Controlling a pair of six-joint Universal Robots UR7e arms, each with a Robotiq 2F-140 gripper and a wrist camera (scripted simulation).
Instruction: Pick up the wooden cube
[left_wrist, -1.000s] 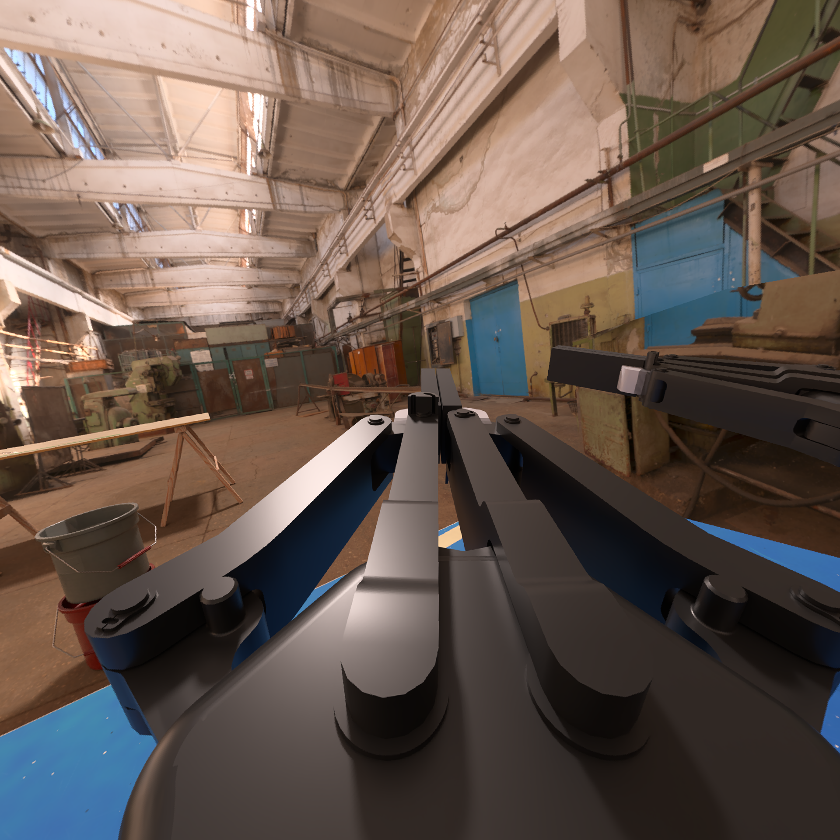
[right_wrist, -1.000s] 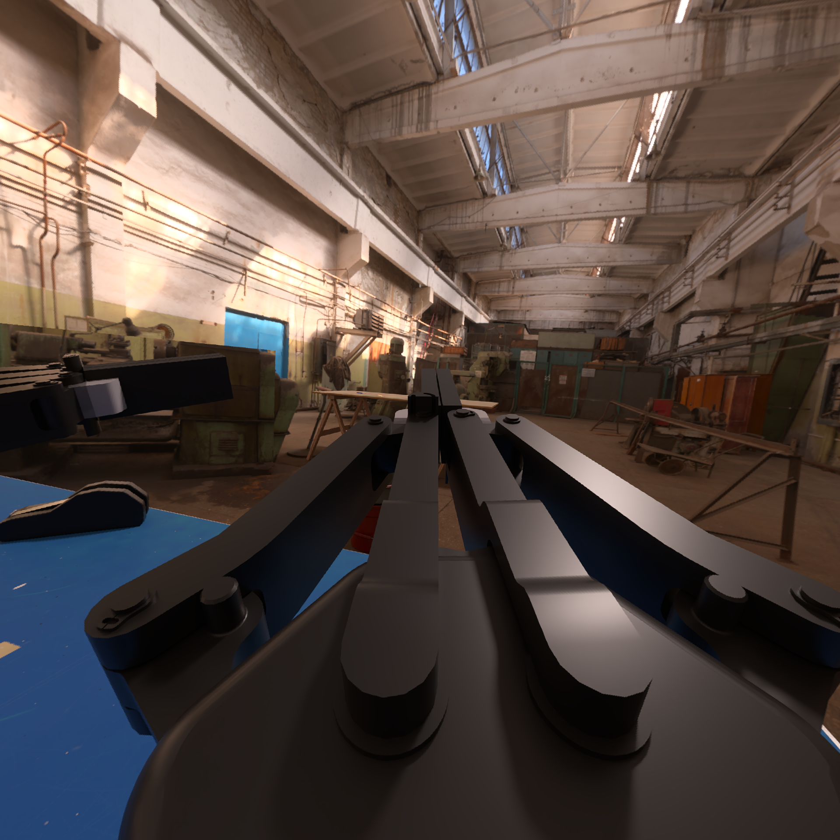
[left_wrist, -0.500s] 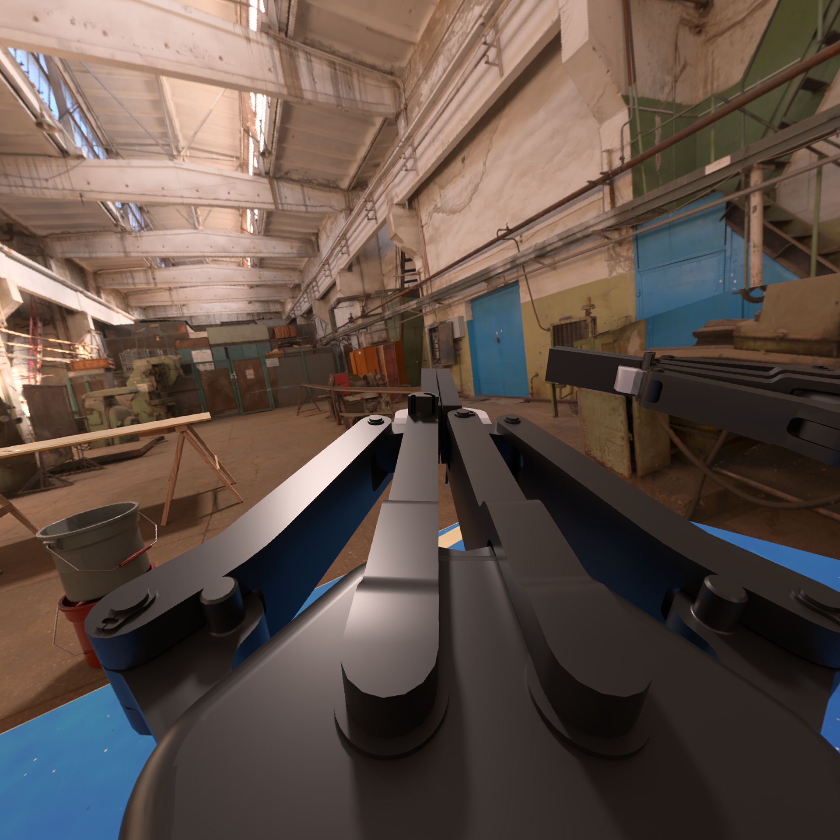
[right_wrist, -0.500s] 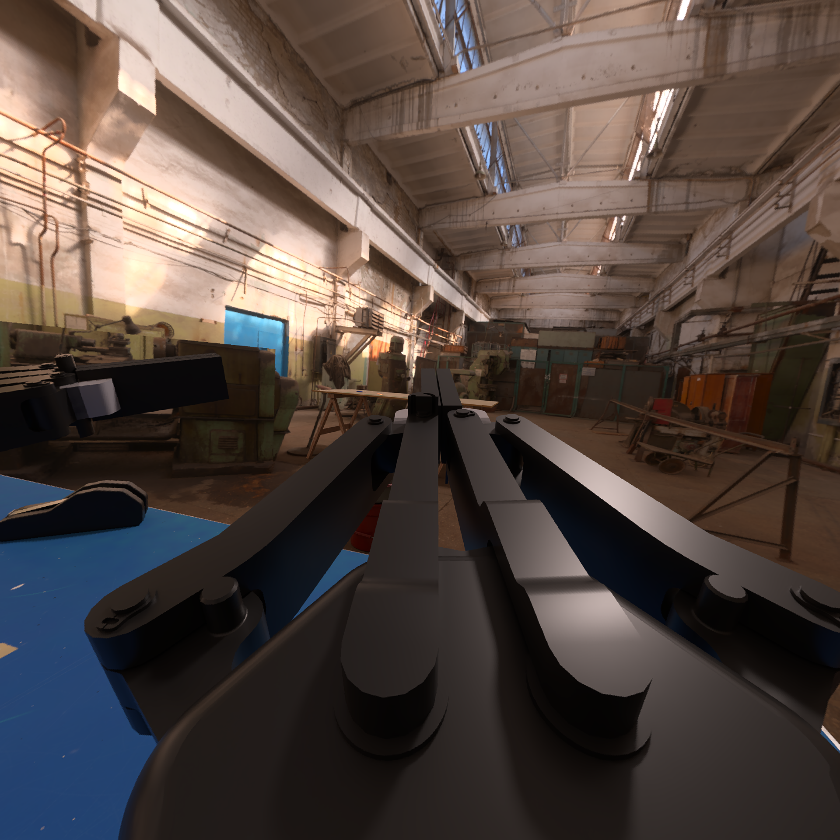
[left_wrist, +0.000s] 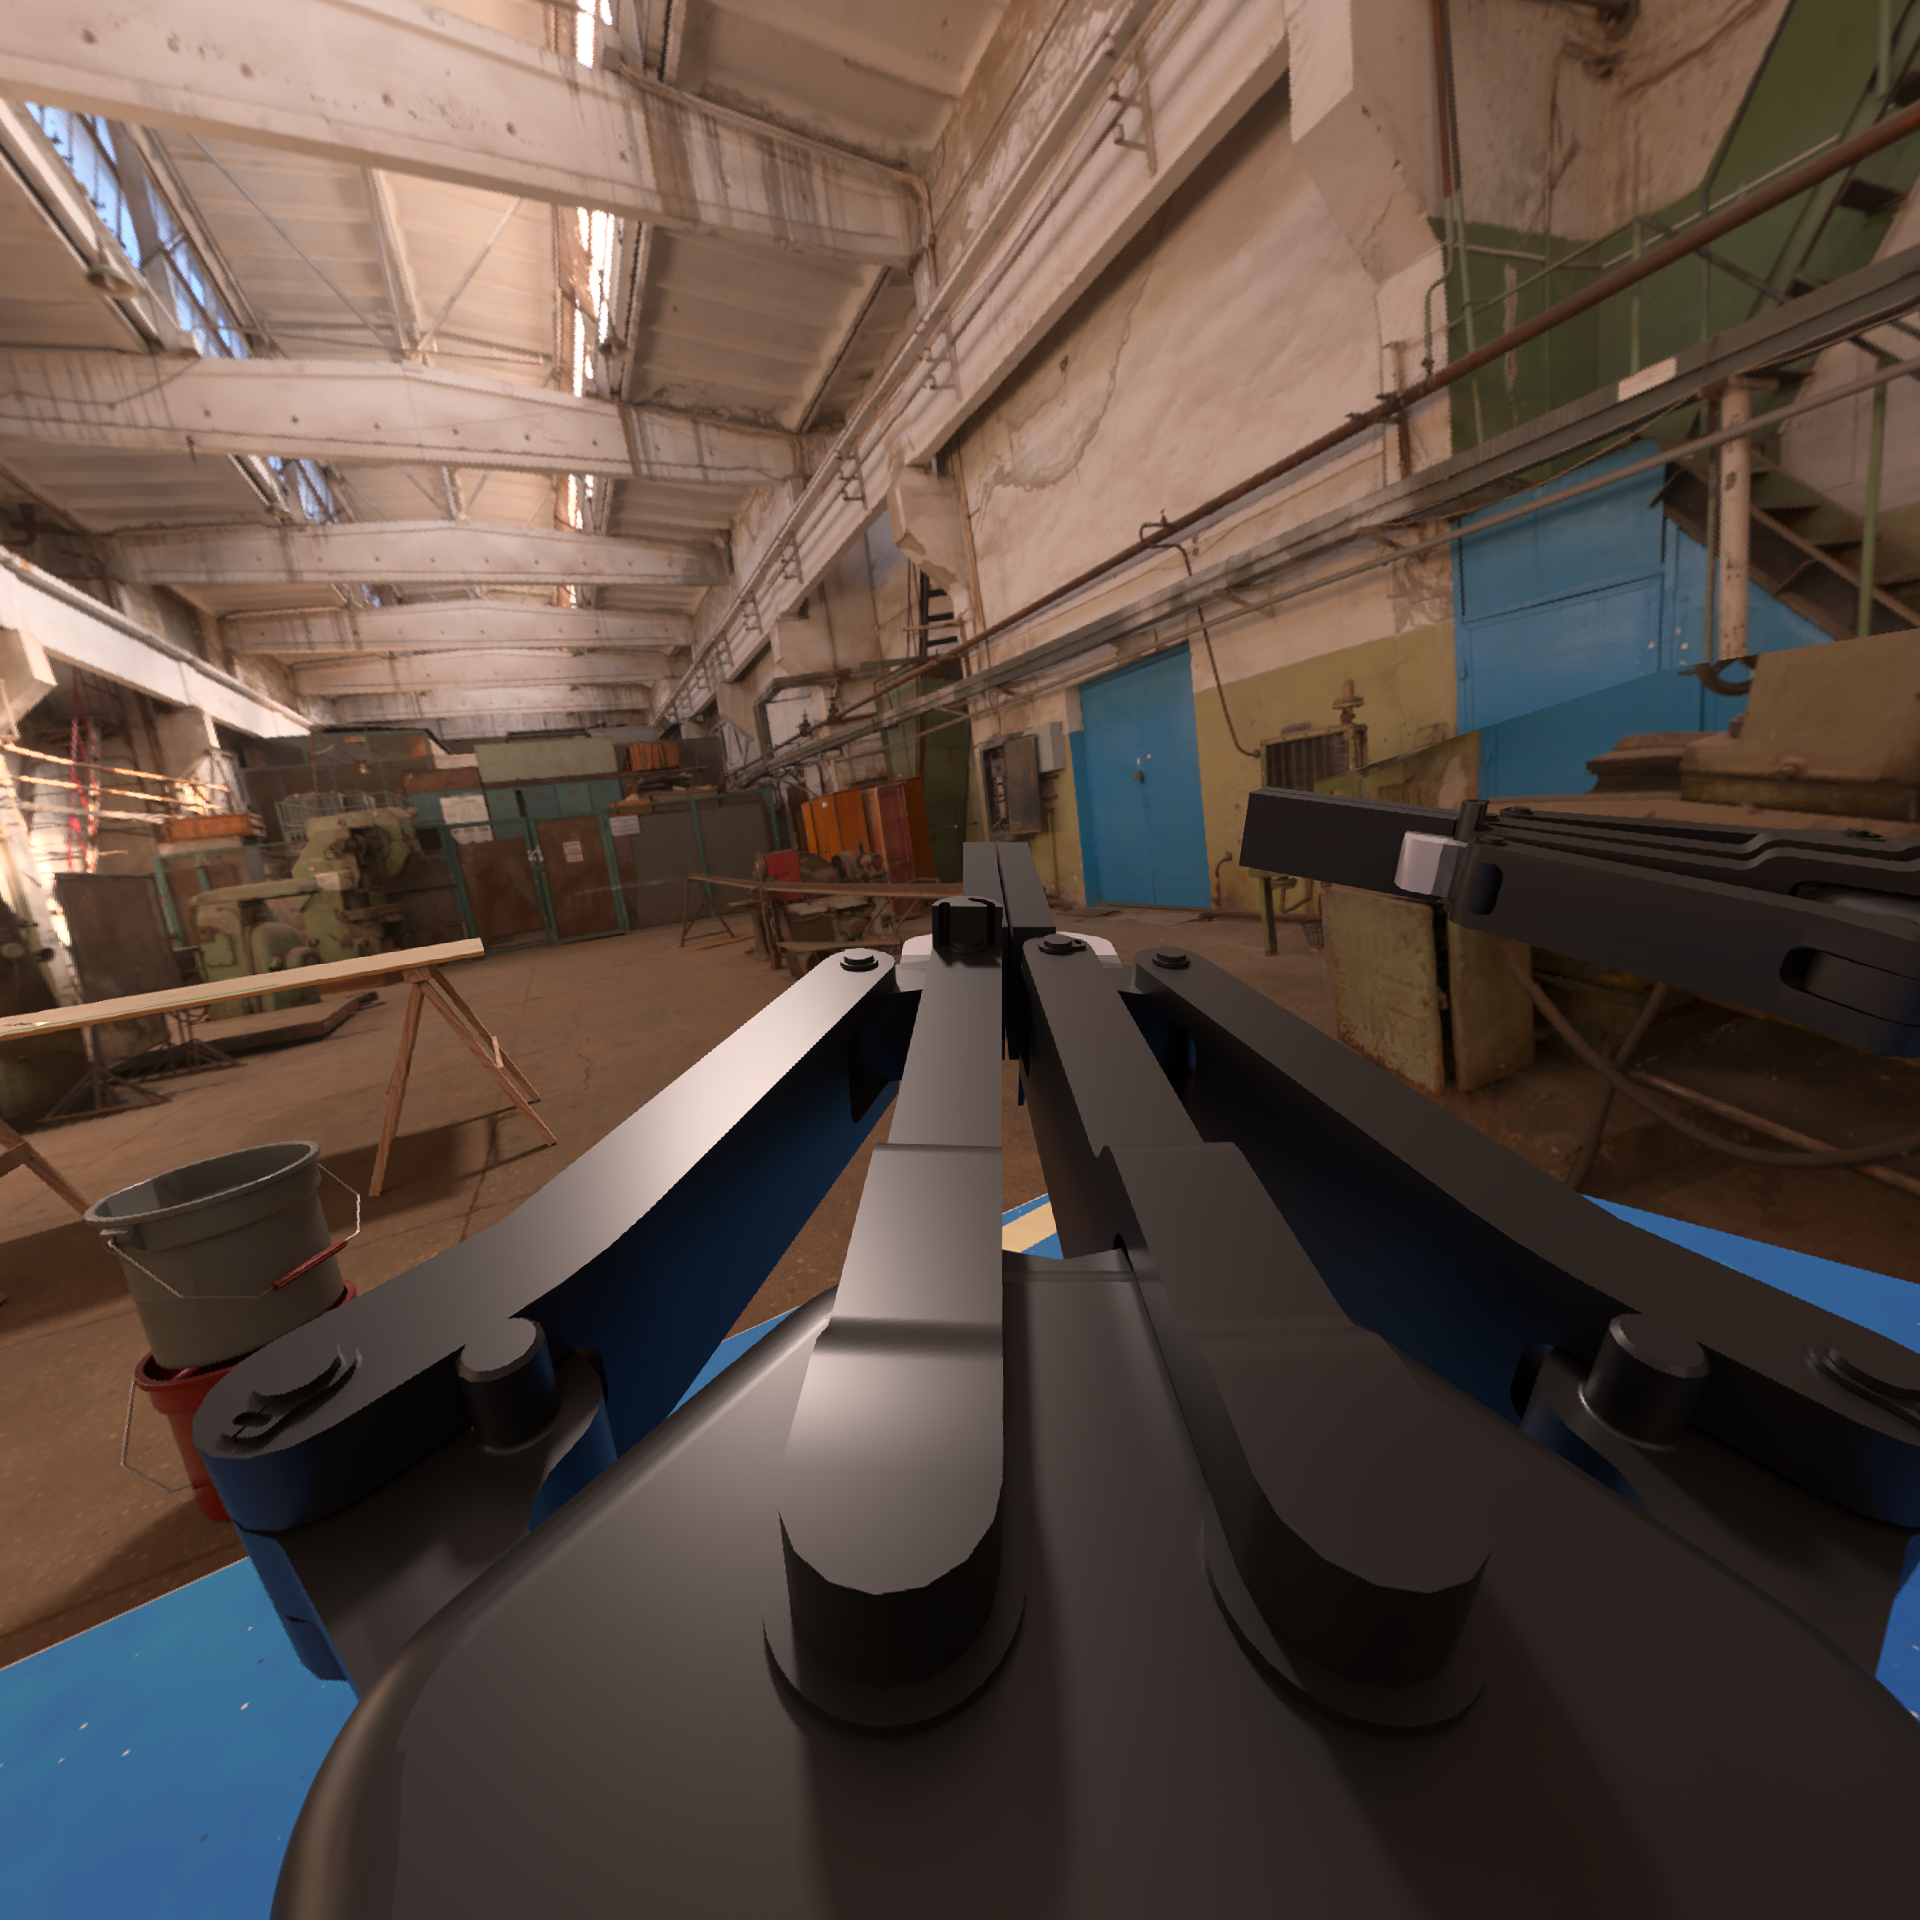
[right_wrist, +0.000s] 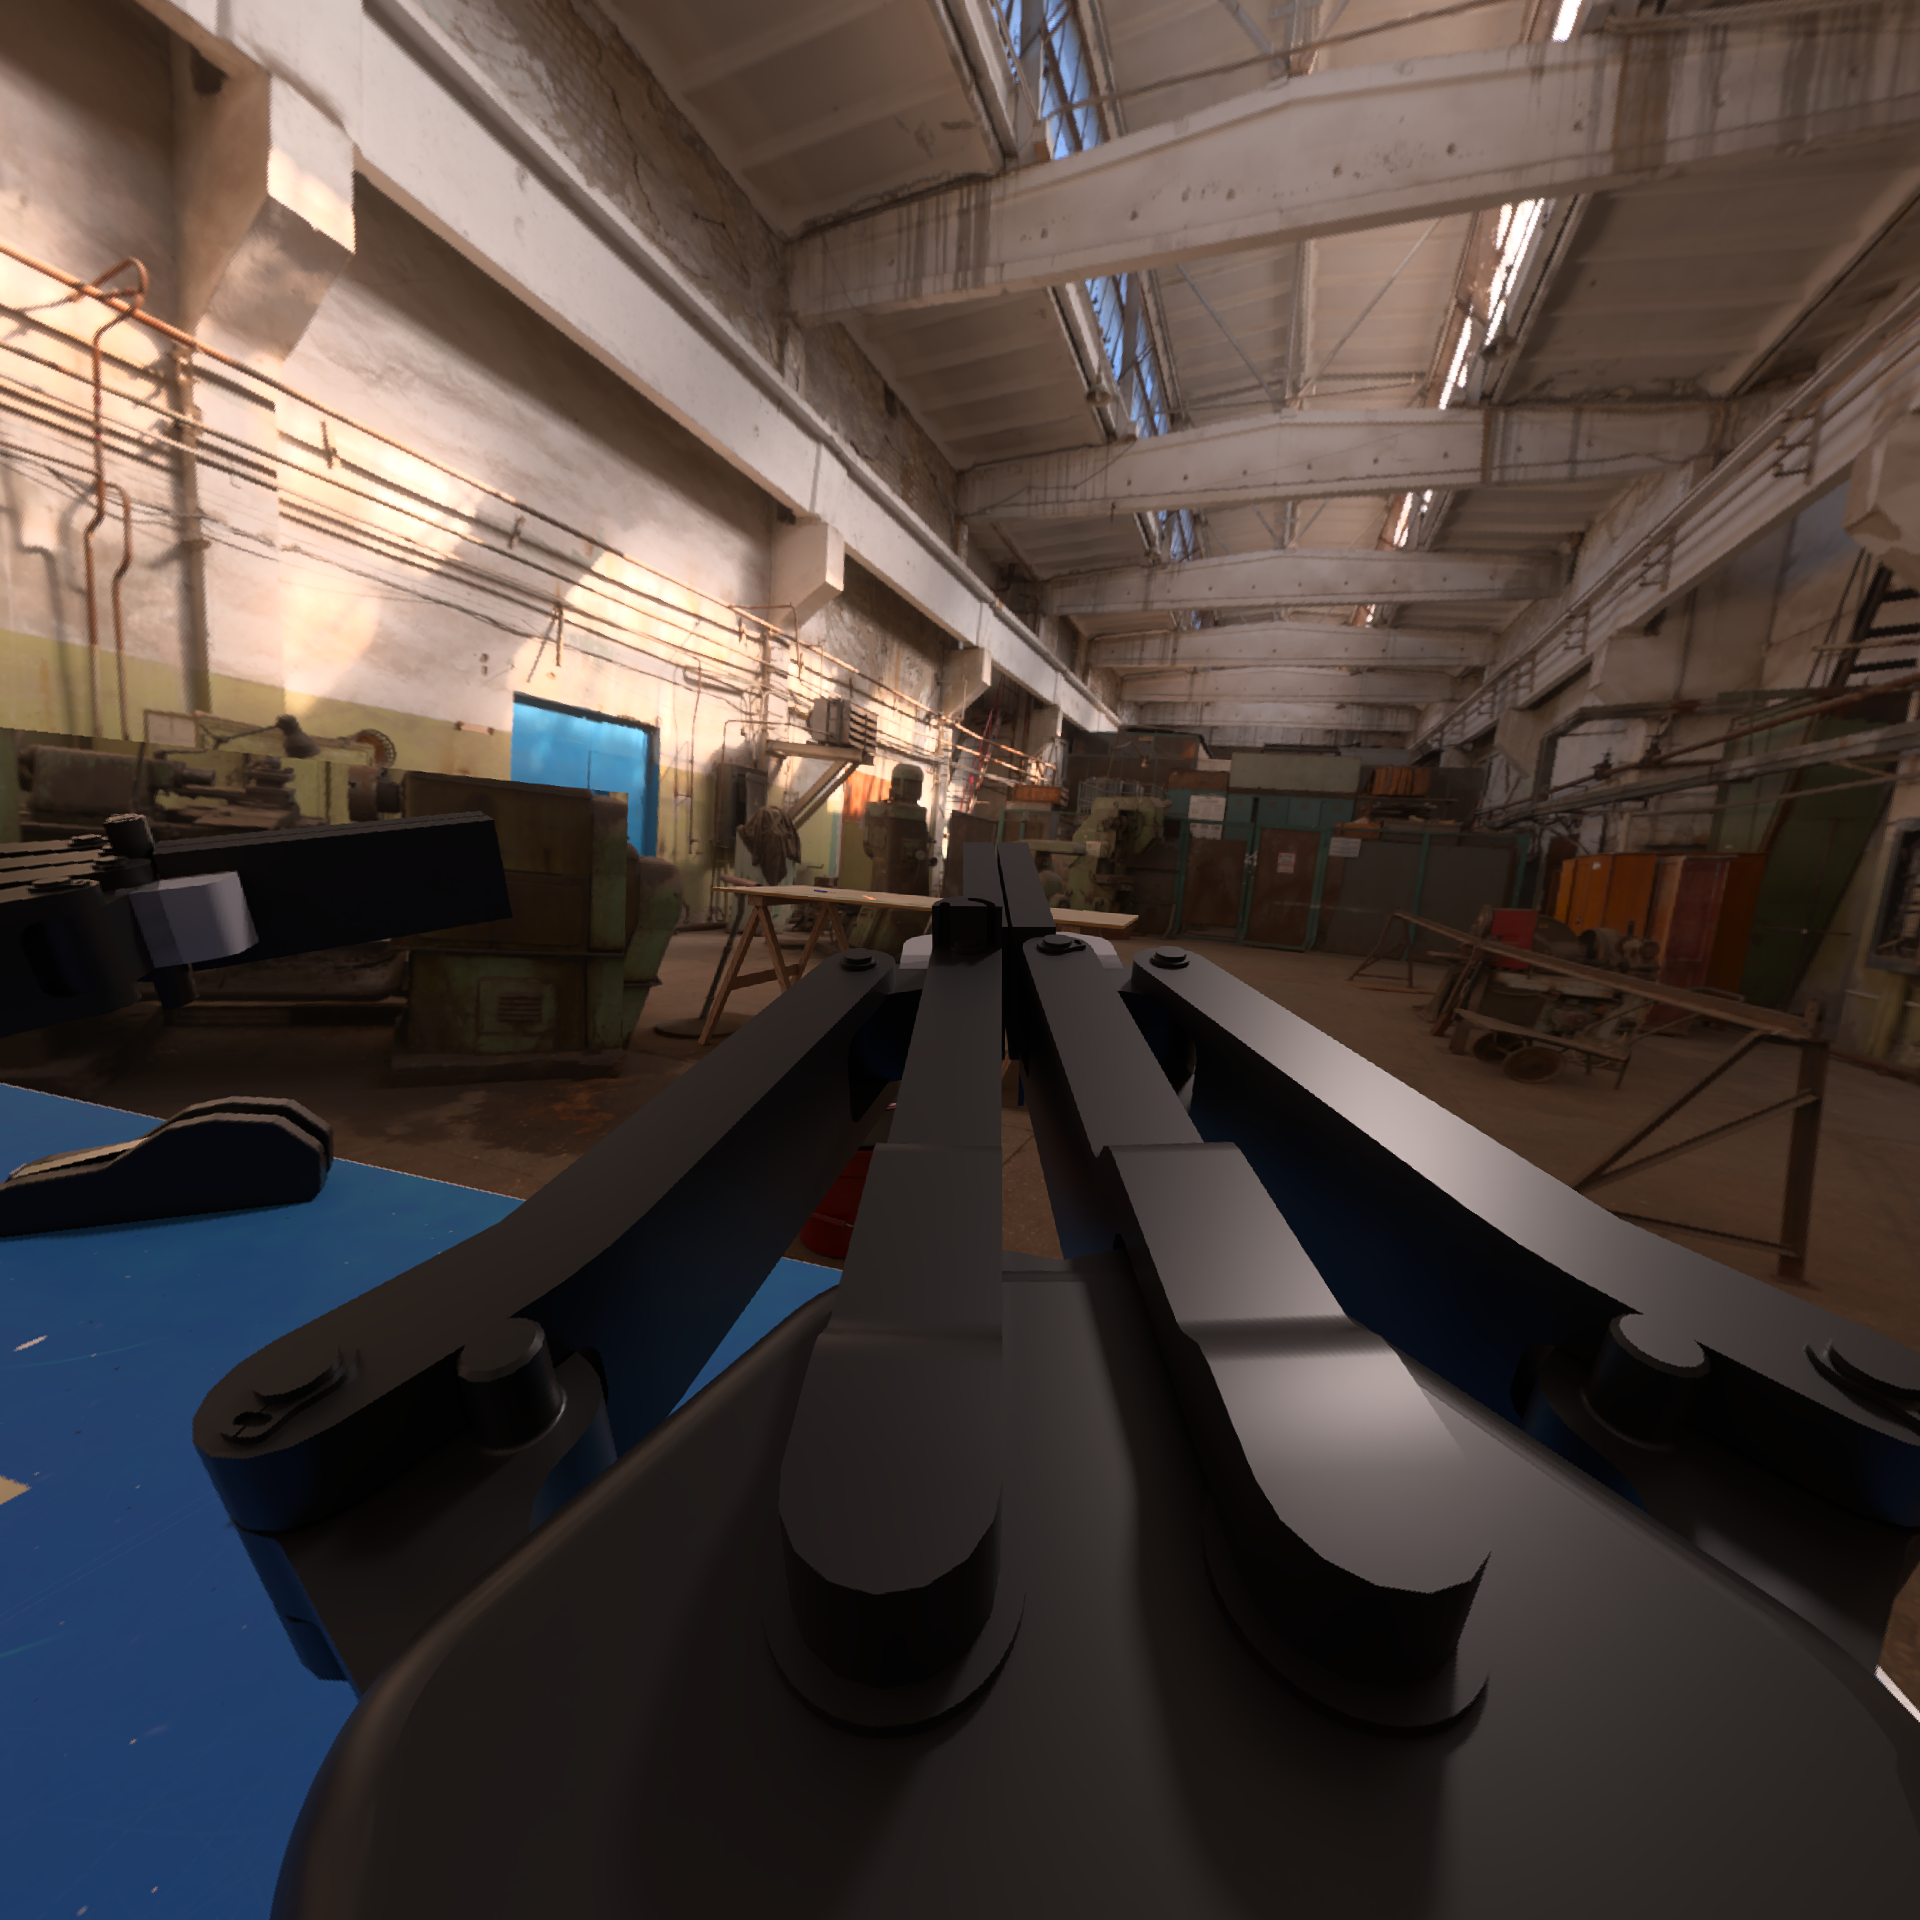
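I cannot make out the wooden cube for certain. A small tan patch (left_wrist: 1031, 1234) lies on the blue table (left_wrist: 125, 1787) just past my left gripper's body, mostly hidden by the fingers. Another tan sliver (right_wrist: 8, 1488) sits at the left edge of the right wrist view on the table (right_wrist: 125, 1558). My left gripper (left_wrist: 997, 883) is shut and empty, pointing level over the table's far edge. My right gripper (right_wrist: 997, 883) is also shut and empty. Each shows in the other's view, the right one at the right (left_wrist: 1558, 914) and the left one at the left (right_wrist: 260, 914).
A dark rounded part (right_wrist: 177, 1164) rests low over the table under the left gripper. Past the table edge, on the hall floor, stand a grey bucket (left_wrist: 218, 1247) on a red one, a plank on trestles (left_wrist: 260, 987) and green machines (right_wrist: 520, 935).
Almost nothing. In each wrist view the other gripper has drifted very slightly to the left. Both grippers stay shut.
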